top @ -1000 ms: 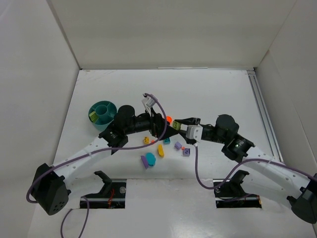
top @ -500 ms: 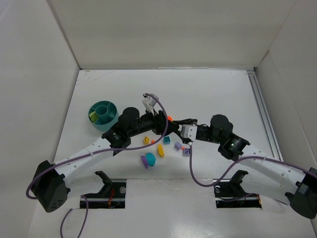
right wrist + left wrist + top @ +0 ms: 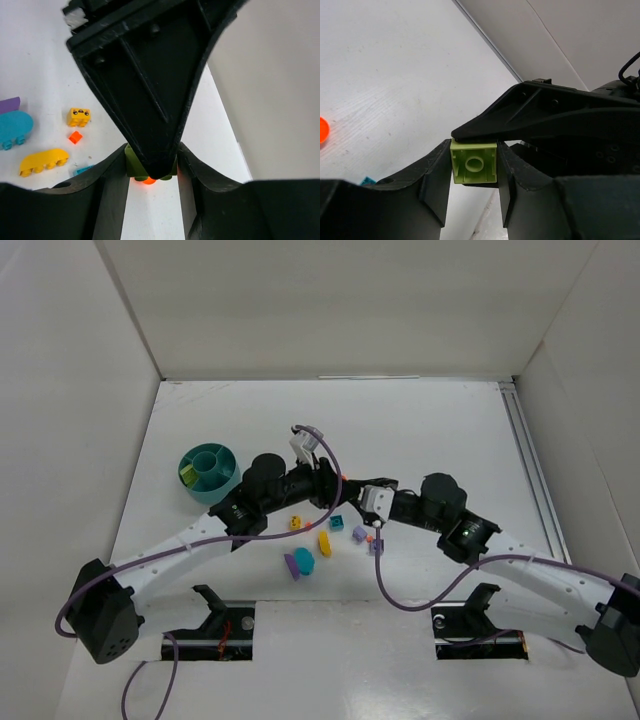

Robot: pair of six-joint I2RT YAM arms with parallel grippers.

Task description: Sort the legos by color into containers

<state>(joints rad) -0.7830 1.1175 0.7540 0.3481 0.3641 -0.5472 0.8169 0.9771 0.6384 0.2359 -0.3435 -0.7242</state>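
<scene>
The left gripper (image 3: 473, 172) had its fingers pressed against both sides of a lime green lego (image 3: 473, 161), pinching it. The right gripper (image 3: 151, 167) was narrowed on the same brick, with one of its fingers lying across the top edge. The brick's hollow underside, with its round tube, faced the left wrist camera. That face looked square, so no long axis showed. From above, the pinch sat mid-table, with the teal dish (image 3: 198, 492) toward 9 o'clock and the loose legos (image 3: 324, 543) toward 7 o'clock.
</scene>
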